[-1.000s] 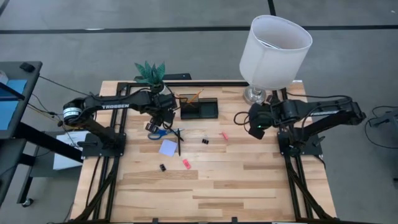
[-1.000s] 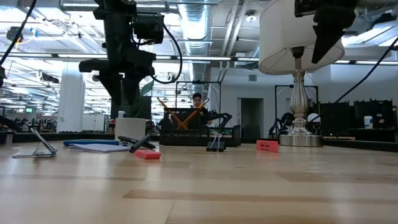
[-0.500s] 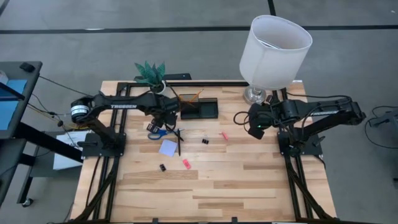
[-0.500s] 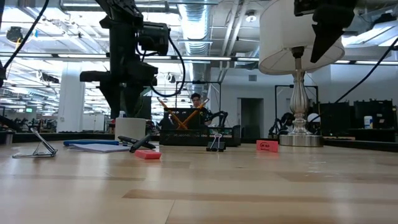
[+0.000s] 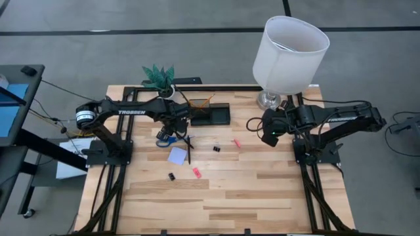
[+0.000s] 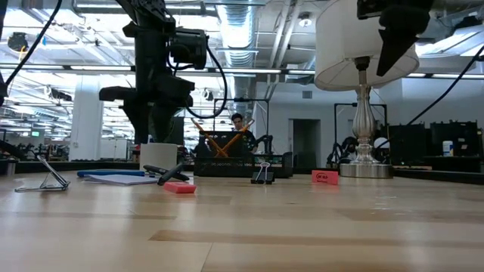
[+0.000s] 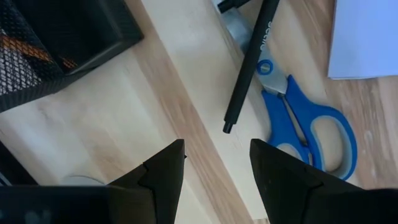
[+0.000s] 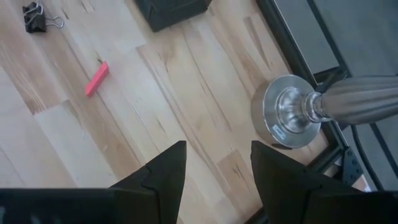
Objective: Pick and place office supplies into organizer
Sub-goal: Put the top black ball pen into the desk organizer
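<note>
My left gripper (image 5: 176,124) hovers open just left of the black organizer (image 5: 210,115), above the table. In its wrist view the open fingers frame bare wood, with the black pen (image 7: 249,68) and blue-handled scissors (image 7: 305,124) lying flat just beyond them. The pen crosses the scissors' blades. The lavender note pad (image 5: 177,156) lies nearer. Two orange pens (image 5: 200,103) lean crossed inside the organizer's cup. Black clips (image 5: 215,149) (image 5: 172,176) and pink pieces (image 5: 236,142) (image 5: 196,172) are scattered on the wood. My right gripper (image 5: 270,131) waits open, raised near the lamp base.
A white-shaded lamp (image 5: 289,46) stands on its silver base (image 8: 289,112) at the far right. A white pot with a green plant (image 5: 159,77) sits at the far left, behind my left arm. The near half of the table (image 5: 223,203) is bare wood.
My left arm has lowered its gripper a little over the scissors and pen. The things on the table have stayed where they were.
</note>
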Robot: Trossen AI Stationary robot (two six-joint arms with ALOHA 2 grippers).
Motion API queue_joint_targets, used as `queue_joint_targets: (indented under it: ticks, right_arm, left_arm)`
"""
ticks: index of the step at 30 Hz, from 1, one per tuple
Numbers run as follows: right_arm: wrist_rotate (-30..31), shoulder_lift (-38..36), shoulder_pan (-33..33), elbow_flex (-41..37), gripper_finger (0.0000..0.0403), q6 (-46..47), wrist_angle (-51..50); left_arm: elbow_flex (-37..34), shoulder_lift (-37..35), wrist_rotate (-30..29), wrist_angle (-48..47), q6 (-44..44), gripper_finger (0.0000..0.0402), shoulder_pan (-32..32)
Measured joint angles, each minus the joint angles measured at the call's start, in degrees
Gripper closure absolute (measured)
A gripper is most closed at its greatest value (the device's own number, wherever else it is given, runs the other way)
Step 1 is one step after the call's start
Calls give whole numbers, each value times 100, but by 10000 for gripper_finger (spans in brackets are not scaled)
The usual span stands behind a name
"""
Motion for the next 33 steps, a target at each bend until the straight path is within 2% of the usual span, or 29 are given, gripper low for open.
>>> queue_joint_targets:
  ticks: [20,26,33]
  right_arm:
    - [-24,0,0,0,231,4,33]
    - [-27,0,0,0,227,4,53]
    - [-33,0,0,2,226,4,56]
  left_arm:
    - [0,0,-50,15,-64,226,0]
    - [3,205,-158,22,-109,226,-4]
    - [0,200,-49,90,-148,226,-5]
